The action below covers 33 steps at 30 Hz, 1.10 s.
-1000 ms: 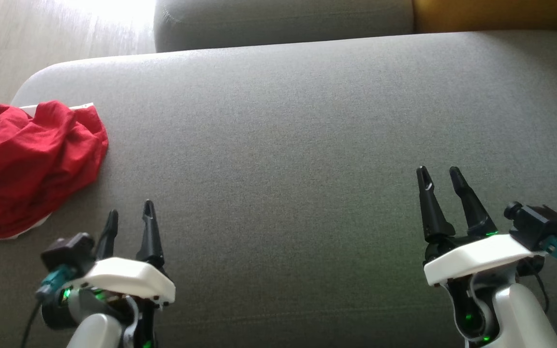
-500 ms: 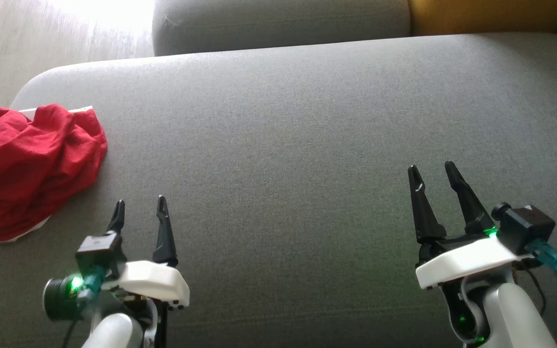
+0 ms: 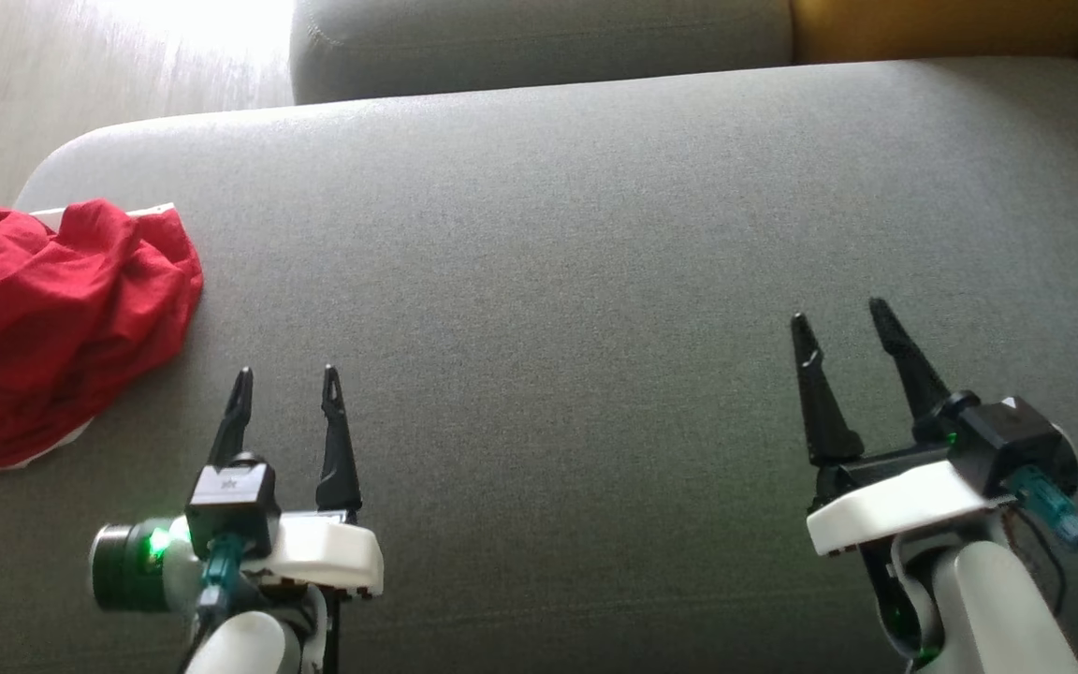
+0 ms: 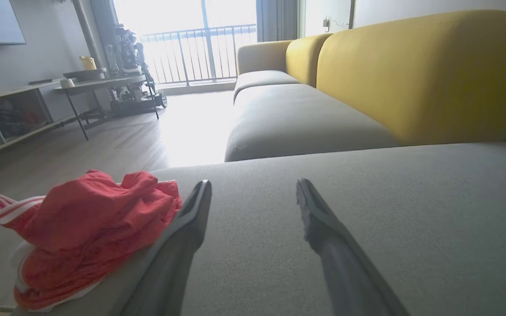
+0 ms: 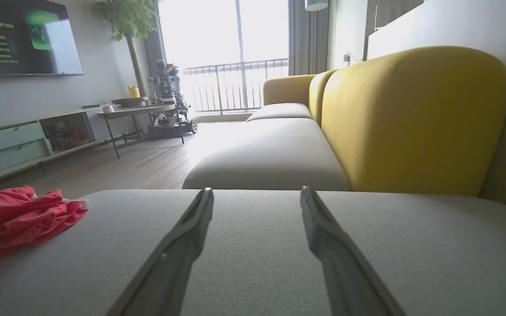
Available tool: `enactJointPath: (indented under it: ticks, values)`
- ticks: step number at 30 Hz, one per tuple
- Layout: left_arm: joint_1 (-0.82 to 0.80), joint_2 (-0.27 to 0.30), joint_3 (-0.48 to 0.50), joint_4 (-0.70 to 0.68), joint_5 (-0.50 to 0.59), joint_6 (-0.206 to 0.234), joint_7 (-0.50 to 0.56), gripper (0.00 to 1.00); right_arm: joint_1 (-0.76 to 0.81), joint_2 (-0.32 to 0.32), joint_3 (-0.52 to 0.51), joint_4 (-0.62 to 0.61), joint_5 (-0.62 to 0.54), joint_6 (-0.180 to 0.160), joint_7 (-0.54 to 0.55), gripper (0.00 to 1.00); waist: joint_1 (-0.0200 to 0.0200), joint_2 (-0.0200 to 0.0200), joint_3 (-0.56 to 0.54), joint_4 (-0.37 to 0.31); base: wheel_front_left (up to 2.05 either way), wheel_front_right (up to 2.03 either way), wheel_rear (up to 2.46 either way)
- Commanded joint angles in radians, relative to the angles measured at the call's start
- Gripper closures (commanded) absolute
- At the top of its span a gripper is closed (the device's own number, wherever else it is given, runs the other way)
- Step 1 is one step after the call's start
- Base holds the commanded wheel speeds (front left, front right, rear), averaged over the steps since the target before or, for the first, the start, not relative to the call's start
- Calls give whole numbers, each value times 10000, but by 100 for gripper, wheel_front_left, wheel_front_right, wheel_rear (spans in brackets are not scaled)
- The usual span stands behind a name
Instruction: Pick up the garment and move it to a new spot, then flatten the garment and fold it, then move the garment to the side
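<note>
The garment [image 3: 62,318] is a crumpled red piece with white stripes, lying at the left edge of the grey sofa cushion [image 3: 576,243]. In the left wrist view the garment [image 4: 90,228] sits just left of my left finger. My left gripper [image 3: 286,374] hovers over the cushion a little right of and nearer than the garment, open with nothing between its fingers. My right gripper [image 3: 838,314] stands open over the bare right part of the cushion. The right wrist view shows the garment [image 5: 20,217] far to the left.
A second grey seat cushion [image 3: 539,42] lies beyond, with a yellow backrest [image 3: 941,28] at the right. Wooden floor [image 3: 52,84] drops off past the cushion's left edge. A side table [image 4: 103,83] and low shelf [image 5: 16,145] stand across the room.
My left wrist has rolled so its camera now faces up, and its fingers stand more upright and slightly further right. The right gripper has shifted a little forward. The garment has stayed put.
</note>
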Motion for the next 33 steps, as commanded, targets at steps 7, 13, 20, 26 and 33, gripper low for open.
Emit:
enactJointPath:
  ticks: [7, 13, 20, 26, 33]
  values:
    - [-478, 185, 304, -743, 961, 362, -359, 0, -546, -113, 148, -583, -1090, -2, -311, 0, 0, 0, 28, -10, 0, 0, 0]
    - [-379, 141, 151, -693, 1624, 297, -534, 0, -527, -119, 132, -531, -1757, -2, -487, 0, 0, 0, 70, -43, 0, 0, 0]
    - [-199, -255, 486, -354, 1497, -175, -644, 0, -507, -123, -69, 27, -1363, -2, -598, 0, 0, 0, 89, -71, 0, 0, 0]
    - [126, -984, 1455, -16, 518, -1174, -644, 0, -543, -123, -183, 718, -605, -2, -598, 0, 0, 0, 38, -71, 0, 0, 0]
    - [343, -1523, 2354, 479, 745, -2268, -644, 0, -660, -123, -182, 1124, -584, -2, -598, 0, 0, 0, -22, -77, 0, 0, 0]
